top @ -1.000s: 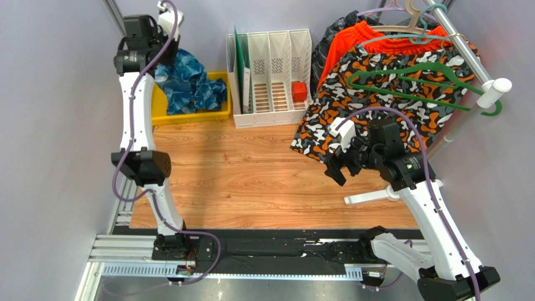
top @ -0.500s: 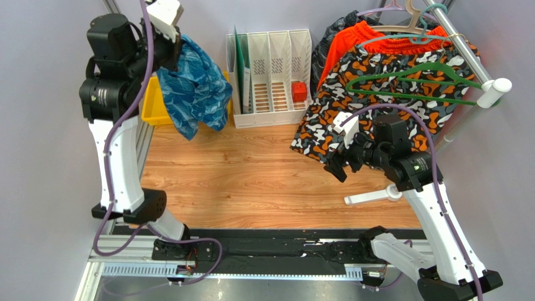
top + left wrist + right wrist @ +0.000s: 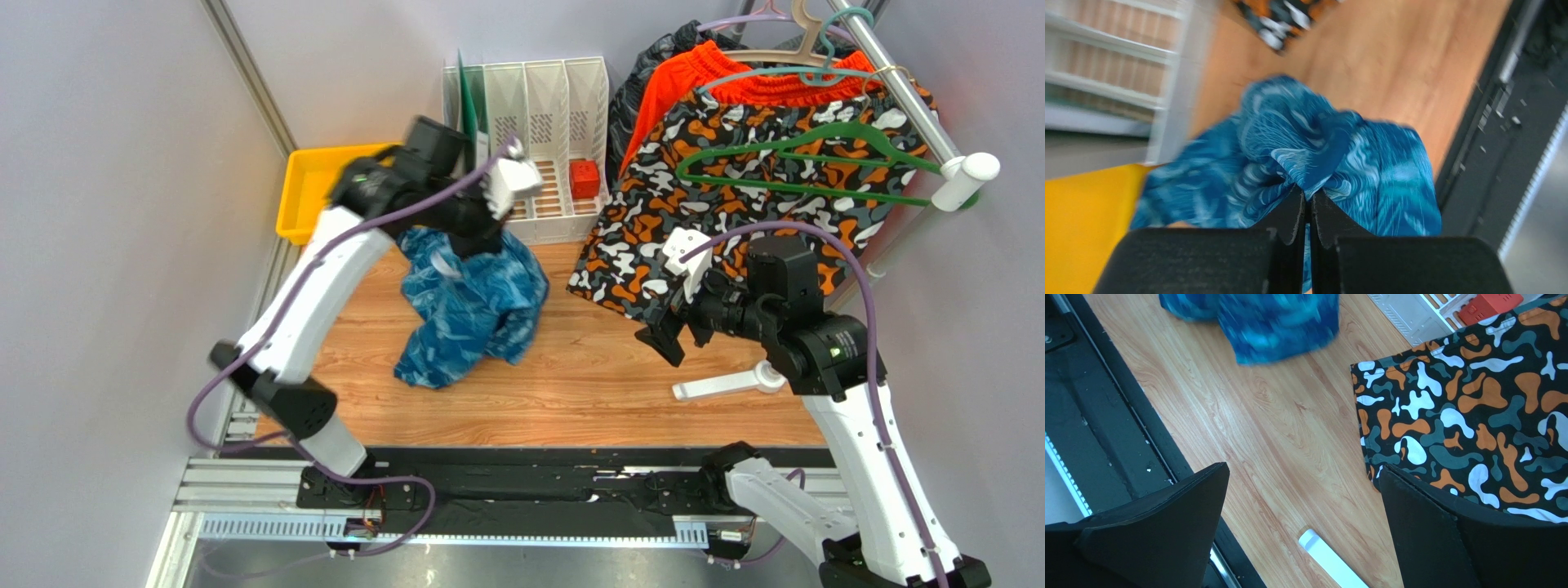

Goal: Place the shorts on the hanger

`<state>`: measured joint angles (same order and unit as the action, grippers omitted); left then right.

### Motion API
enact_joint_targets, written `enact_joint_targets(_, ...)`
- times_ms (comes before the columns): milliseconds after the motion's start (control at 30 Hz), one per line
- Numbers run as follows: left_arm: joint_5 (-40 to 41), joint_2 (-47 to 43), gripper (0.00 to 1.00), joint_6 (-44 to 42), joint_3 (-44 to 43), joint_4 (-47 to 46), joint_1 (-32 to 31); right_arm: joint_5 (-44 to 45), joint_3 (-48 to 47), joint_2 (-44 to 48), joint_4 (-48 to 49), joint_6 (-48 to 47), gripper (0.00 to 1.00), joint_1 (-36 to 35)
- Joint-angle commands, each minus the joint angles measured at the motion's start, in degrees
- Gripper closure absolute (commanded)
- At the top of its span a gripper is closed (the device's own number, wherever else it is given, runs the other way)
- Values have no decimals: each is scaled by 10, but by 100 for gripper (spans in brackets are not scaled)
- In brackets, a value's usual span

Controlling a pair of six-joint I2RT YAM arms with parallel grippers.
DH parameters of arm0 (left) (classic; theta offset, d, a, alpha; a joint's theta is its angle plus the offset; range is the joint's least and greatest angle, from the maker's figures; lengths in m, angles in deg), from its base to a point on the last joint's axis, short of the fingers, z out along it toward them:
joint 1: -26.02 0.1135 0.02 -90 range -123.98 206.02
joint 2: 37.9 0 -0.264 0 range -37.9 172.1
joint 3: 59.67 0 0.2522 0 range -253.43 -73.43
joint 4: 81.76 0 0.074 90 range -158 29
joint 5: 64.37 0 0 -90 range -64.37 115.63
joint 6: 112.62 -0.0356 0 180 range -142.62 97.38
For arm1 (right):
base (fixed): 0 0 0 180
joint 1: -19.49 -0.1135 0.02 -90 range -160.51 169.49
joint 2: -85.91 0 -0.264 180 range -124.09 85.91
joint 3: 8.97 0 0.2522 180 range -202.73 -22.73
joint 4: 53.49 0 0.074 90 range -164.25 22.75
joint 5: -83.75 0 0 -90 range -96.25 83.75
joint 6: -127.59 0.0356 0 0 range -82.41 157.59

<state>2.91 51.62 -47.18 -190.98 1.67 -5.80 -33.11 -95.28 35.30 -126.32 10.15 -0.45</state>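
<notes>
The blue fabric shorts with a lighter teal leaf print (image 3: 472,306) hang crumpled at centre frame over the wooden table (image 3: 577,380). A bunch of the fabric is pinched tight in the left gripper (image 3: 1309,201). At centre right, the right gripper (image 3: 1303,471) is spread wide. The white slotted file rack (image 3: 528,123) at top centre holds a small red block (image 3: 584,179) in its rightmost slot.

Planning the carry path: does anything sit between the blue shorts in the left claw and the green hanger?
Yes. On the line from the blue shorts to the green hanger hang the camouflage shorts, right behind that hanger. The open right claw hovers just on the near side.
</notes>
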Motion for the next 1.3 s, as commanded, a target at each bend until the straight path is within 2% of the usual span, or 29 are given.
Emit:
enact_joint_targets(0, -86, 86, 100, -36, 36, 63, -40, -43, 14, 17, -4, -38, 0, -1)
enact_joint_targets(133, -134, 212, 99, -21, -8, 72, -49, -52, 38, 31, -9, -59, 0, -7)
enact_joint_targets(167, -130, 227, 84, -16, -18, 69, -48, -51, 42, 32, -10, -63, 0, -8)
enact_joint_targets(233, -128, 237, 64, -2, -24, 45, -34, -45, 45, 31, -16, -75, 0, -13)
enact_joint_targets(267, -138, 227, 51, 2, -12, 30, -24, -35, 45, 30, -20, -81, 1, -15)
enact_joint_targets(300, -169, 212, 27, 6, 29, 17, -13, -29, 44, 28, -21, -90, 1, -19)
enact_joint_targets(333, -185, 169, 18, 6, 58, -14, 1, -22, 44, 26, -22, -95, 1, -21)
enact_joint_targets(367, -197, 142, 2, 5, 92, -31, 27, -11, 44, 19, -23, -98, 1, -24)
enact_joint_targets(400, -197, 116, 1, -2, 162, -44, 39, -6, 45, 15, -20, -100, 1, -32)
enact_joint_targets(467, -182, 42, 1, -67, 233, -51, 54, 7, 47, 7, -8, -100, 1, -42)
enact_joint_targets(567, -132, -43, 1, -167, 409, -50, 69, 25, 54, -15, 18, -93, 1, -72)
enact_joint_targets(600, -110, -76, 1, -196, 443, -57, 69, 29, 56, -25, 25, -90, 1, -89)
enact_joint_targets(700, -63, -108, 1, -214, 545, -111, 65, 41, 62, -45, 53, -70, 2, -110)
enact_joint_targets(867, -21, -99, 1, -203, 610, -206, 32, 39, 58, -62, 65, -25, 2, -110)
enact_joint_targets(1033, 78, -71, 1, -190, 660, -314, -14, 39, 53, -49, 57, 5, 2, -111)
enact_joint_targets(1100, 115, -46, 5, -186, 665, -341, -22, 42, 53, -42, 55, 13, 2, -110)
enact_joint_targets(1133, 139, -37, 14, -181, 667, -350, -26, 43, 53, -41, 55, 16, 2, -111)
enact_joint_targets(1200, 180, -16, 23, -179, 665, -350, -38, 44, 55, -34, 56, 25, 2, -109)
enact_joint_targets(1233, 186, -14, 40, -176, 660, -343, -39, 44, 56, -29, 56, 27, 2, -111)
enact_joint_targets(1267, 193, -13, 52, -168, 654, -327, -39, 44, 57, -27, 57, 29, 2, -110)
